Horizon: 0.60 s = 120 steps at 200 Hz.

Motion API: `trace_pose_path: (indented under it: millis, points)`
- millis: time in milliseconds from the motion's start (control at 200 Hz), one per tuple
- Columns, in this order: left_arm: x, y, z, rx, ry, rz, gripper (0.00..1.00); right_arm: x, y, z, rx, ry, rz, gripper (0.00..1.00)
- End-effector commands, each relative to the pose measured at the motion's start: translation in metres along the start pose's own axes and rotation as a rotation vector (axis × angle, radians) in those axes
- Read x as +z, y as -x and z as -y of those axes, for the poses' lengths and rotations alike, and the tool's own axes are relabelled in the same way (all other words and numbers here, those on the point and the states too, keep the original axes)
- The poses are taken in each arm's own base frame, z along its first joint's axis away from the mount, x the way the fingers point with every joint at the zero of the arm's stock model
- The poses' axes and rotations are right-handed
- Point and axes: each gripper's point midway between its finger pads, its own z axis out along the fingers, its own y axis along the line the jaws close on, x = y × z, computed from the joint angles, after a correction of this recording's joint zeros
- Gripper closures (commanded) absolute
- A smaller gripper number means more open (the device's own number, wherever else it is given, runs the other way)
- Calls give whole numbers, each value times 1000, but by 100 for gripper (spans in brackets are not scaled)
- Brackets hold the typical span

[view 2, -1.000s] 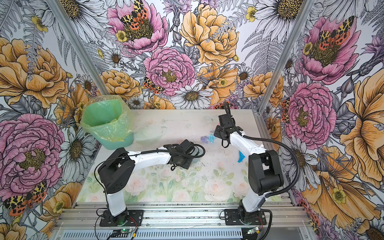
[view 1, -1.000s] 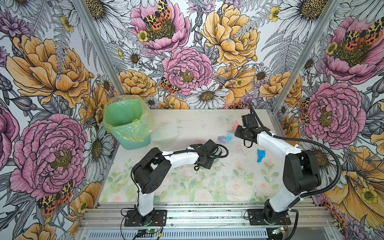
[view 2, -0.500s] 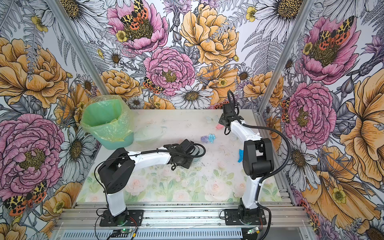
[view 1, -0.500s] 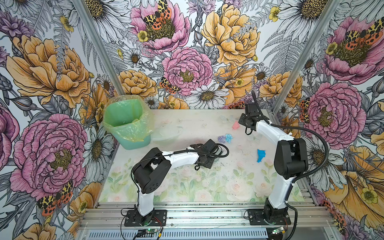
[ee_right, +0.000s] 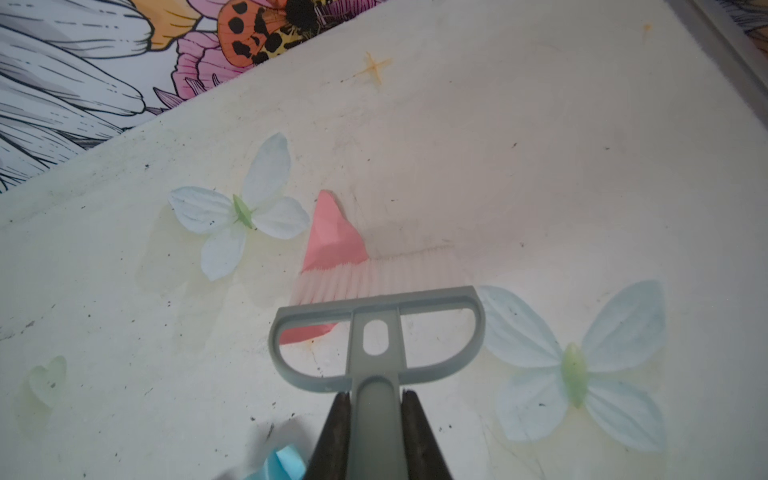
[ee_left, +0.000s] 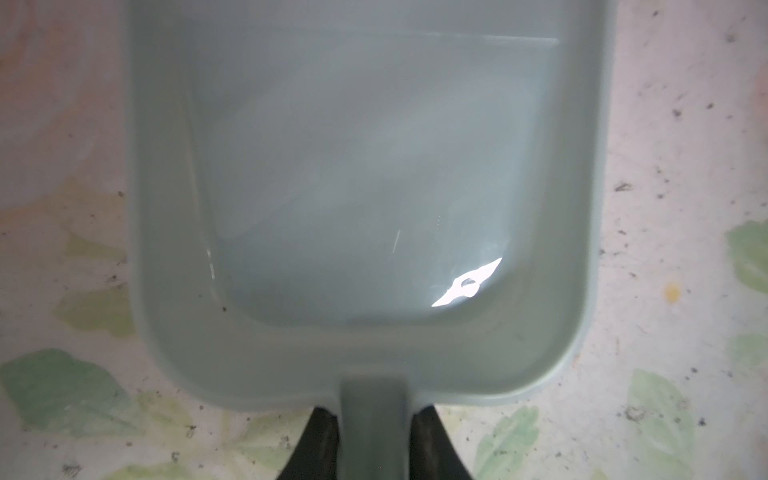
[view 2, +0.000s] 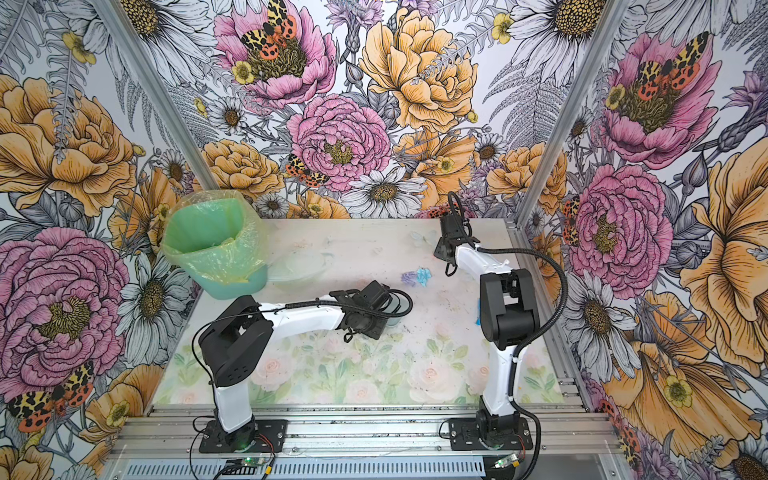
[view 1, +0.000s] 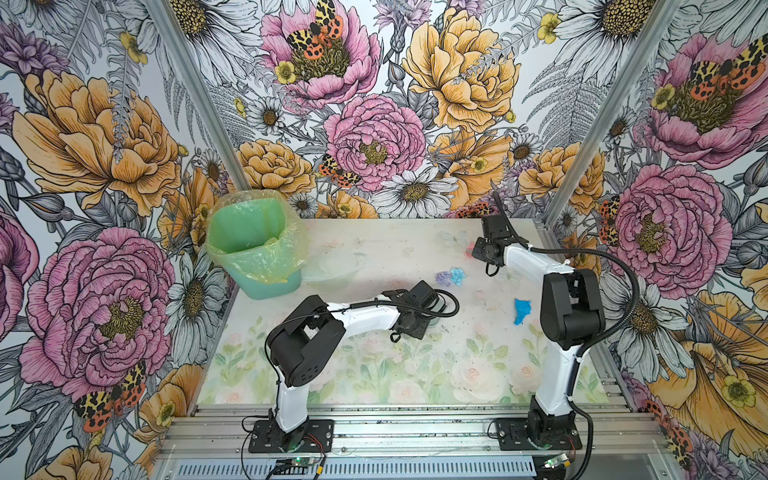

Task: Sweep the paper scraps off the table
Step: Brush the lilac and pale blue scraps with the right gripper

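- Our left gripper (ee_left: 372, 419) is clenched on the handle of a grey-blue plastic dustpan (ee_left: 365, 166), with a dark finger on each side of it.
- The dustpan lies flat on the whitish rectangular table with a faded print of roses and leaves (view 1: 374, 249), near its middle, mostly hidden under our left wrist in both top views.
- Our right gripper (ee_right: 375, 399) is clamped on the handle of a grey hand brush with white bristles (ee_right: 376, 301), out near the table's far right corner.
- The bristles (ee_right: 374, 274) hover above the table, over a flat pink paper scrap (ee_right: 332, 237); part of the scrap shows through the brush's frame.
- A crumpled lilac paper wad (view 1: 443, 277) and a light blue paper wad (view 1: 457, 274) lie touching each other, between the two grippers.
- A brighter blue paper scrap (view 1: 521, 309) lies just beside our right arm's upper link, closer to the arm bases than the pair of wads.
- A green plastic bin with a yellowish clear liner (view 1: 253, 249) stands at the table's far left corner, well apart from all the scraps.
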Motion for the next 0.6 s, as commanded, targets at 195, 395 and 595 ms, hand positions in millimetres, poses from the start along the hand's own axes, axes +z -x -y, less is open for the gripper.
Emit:
trace_pose_path:
  millis: [195,395,595]
  points:
    - [5,5,12,23,-28,9,100,-44,-43,-29,-61,108,-48,100]
    - [8,6,15,25,-34,5,100,-81,-68,-47,-71,200,-66,100]
    - [9,6,16,25,-34,3,100,-112,-66,-38,-51,233,-22,100]
